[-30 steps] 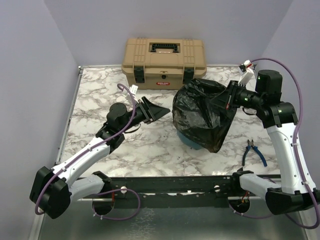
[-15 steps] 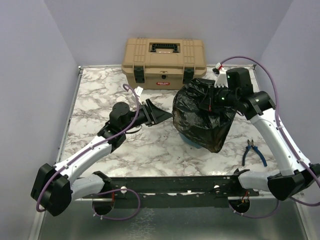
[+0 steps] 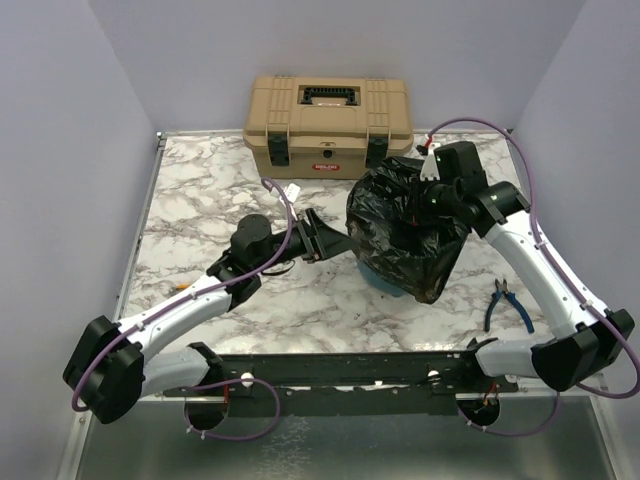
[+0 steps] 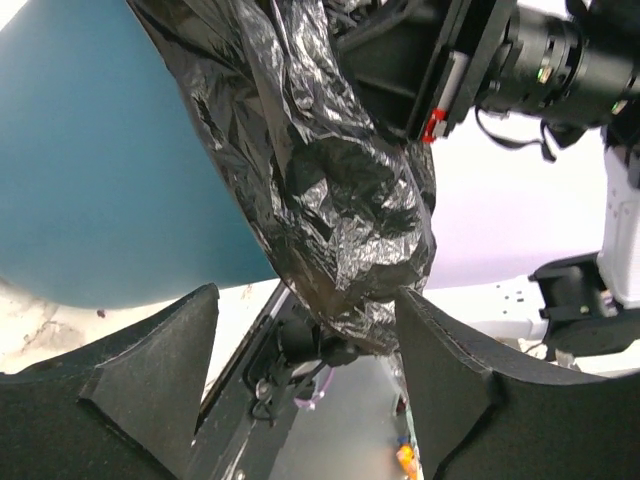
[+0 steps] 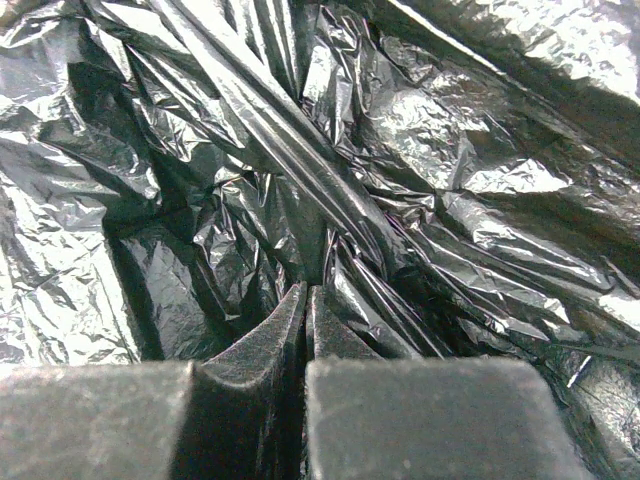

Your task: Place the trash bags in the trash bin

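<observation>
Black trash bag (image 3: 405,235), light, floppy, slippery, is draped over the teal trash bin (image 3: 378,284); a bunched fold is judged best pinched. Right gripper (image 3: 425,200) is closed against it; left gripper (image 3: 325,240) is spread beside.

One trash bag (image 3: 400,240), one bin (image 4: 100,150), one toolbox (image 3: 328,125), one pliers (image 3: 507,305).

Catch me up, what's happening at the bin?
The right gripper is shut on a fold of the black trash bag, up at the top of the teal trash bin, which the bag drapes over. The left gripper is open beside the bin, facing a hanging fold of the bag, not gripping it.
</observation>
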{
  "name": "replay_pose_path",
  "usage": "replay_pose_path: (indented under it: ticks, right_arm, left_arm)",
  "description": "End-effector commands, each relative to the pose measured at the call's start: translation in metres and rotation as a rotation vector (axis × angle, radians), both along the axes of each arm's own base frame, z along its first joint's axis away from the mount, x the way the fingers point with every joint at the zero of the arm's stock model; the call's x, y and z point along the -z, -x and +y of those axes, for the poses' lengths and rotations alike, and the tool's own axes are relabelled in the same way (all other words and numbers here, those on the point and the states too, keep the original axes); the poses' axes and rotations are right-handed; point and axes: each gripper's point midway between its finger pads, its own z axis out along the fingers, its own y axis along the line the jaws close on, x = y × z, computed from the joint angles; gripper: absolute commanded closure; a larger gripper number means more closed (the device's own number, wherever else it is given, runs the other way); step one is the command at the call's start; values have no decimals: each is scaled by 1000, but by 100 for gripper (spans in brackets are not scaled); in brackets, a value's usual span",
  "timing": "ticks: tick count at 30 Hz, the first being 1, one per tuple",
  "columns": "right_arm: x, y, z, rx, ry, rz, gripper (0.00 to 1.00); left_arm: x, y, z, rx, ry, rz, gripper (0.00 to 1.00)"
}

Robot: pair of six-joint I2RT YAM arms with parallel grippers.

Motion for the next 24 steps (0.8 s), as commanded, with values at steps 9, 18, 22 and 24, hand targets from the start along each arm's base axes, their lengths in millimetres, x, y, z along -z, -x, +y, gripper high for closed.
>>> replay_pose_path:
  ticks: [9, 18, 22, 24]
  right_arm:
    - [-16, 19, 18, -81, -109, -21, 94]
    - [-46, 20, 17, -51, -167, -107, 93]
    - [-66, 13, -3, 48, -123, -183, 91]
    - [-67, 10, -11, 76, -80, -190, 91]
  left_arm:
    - [-20, -16, -10, -110, 142, -9, 36]
    - [-13, -14, -11, -119, 132, -1, 83]
    - [-7, -11, -13, -98, 117, 1, 99]
    - [-3, -9, -14, -85, 106, -3, 100]
